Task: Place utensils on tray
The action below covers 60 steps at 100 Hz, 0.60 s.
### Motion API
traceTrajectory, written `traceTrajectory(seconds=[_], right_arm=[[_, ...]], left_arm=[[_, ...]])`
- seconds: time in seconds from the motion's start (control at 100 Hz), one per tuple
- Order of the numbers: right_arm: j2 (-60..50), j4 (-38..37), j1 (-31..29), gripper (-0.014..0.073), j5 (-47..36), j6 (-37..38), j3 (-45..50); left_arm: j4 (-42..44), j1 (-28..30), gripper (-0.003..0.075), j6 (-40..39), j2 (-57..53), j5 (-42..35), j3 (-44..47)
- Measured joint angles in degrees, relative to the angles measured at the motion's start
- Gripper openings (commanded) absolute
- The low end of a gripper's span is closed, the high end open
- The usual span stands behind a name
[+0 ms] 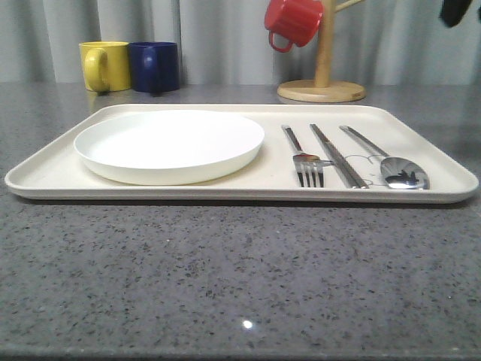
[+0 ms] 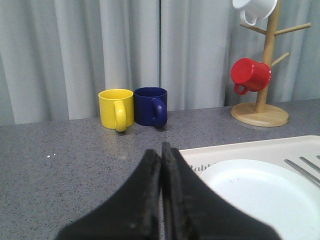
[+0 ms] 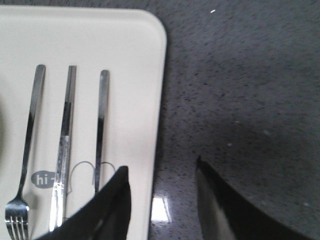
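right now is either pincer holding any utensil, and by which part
Nothing is held. The left pincer is shut on nothing; the right pincer is open, over the tray edge.

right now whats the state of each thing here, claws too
left claw: shut, empty
right claw: open, empty
plate: empty, on the tray
fork: flat on tray beside plate
chopsticks: flat, between fork and spoon
red mug: hanging on the wooden stand
yellow mug: upright
blue mug: upright

kitchen-style setup | grey stone counter (image 1: 240,286) | mug tree (image 1: 323,71) | curtain (image 2: 150,45)
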Motion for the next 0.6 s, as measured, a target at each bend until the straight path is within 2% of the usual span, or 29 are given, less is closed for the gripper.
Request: traceTrajectory(seconds=[0.18, 0.51, 0.6], right_arm=[[-14.09, -3.07, -3.53, 0.0321, -4.53, -0.34, 10.44], [-44.68, -5.97, -3.63, 0.0317, -17.75, -0.36, 34.73], [-52.89, -6.74, -3.63, 0.0263, -20.35, -0.44, 39.61]], left_arm=[[0.00, 0.00, -0.0017, 0.00, 0.00, 0.00, 0.00], [0.00, 0.00, -0.0017, 0.00, 0.00, 0.00, 0.00], [0.00, 0.00, -0.0017, 0.00, 0.00, 0.00, 0.00]])
